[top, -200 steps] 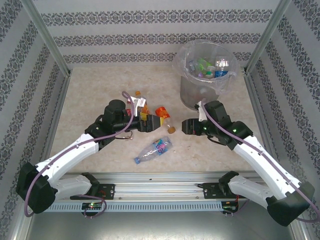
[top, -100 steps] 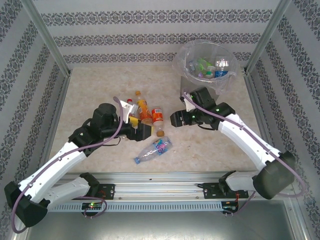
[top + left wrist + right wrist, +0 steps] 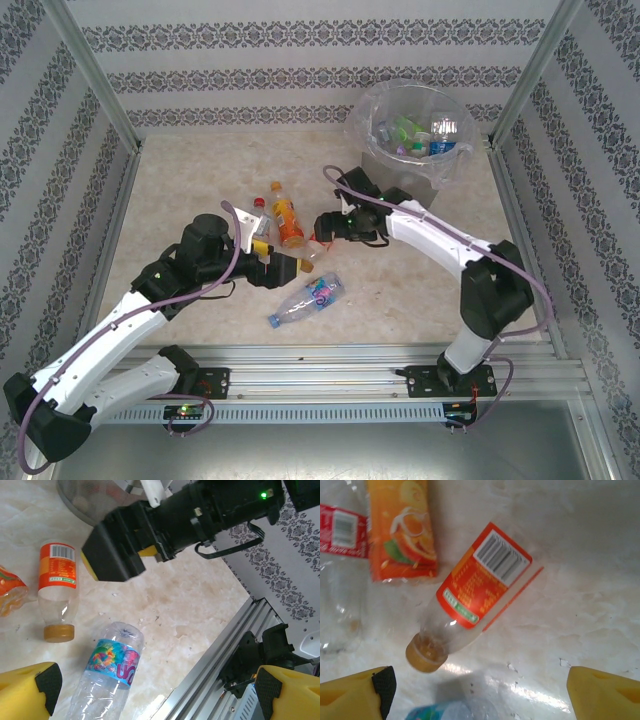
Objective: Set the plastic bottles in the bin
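Step in hand: pick-up approach, right arm.

- Right end effector (image 3: 480,699) hangs low over the loose bottles. Its fingers are spread wide and nothing is held.
- Directly under it, between the lines of the two fingers, the tan-capped bottle (image 3: 477,587) lies on its side on the worktop (image 3: 585,575). The cap points back toward the fingers and the body runs skew to them.
- Just past that bottle, to the end effector's left, are an orange-labelled bottle (image 3: 402,530) and a red-banded bottle (image 3: 340,555).
- Left end effector (image 3: 160,696) is also fully open and empty. The blue-labelled bottle (image 3: 107,672) lies just ahead of its left finger.
- I count four bottles on the worktop.

Next move, my read: turn the right wrist so the fingers straddle the tan-capped bottle's body squarely, then drop, close and lift. The neighbours lie close, so a wide finger could nudge them.

Containers: the bin (image 3: 397,172) stands behind the right end effector, beyond its forearm. Its clear bag liner is flared over the rim. Several bottles in the bin (image 3: 418,135) show green and blue labels. I cannot get an exact count.
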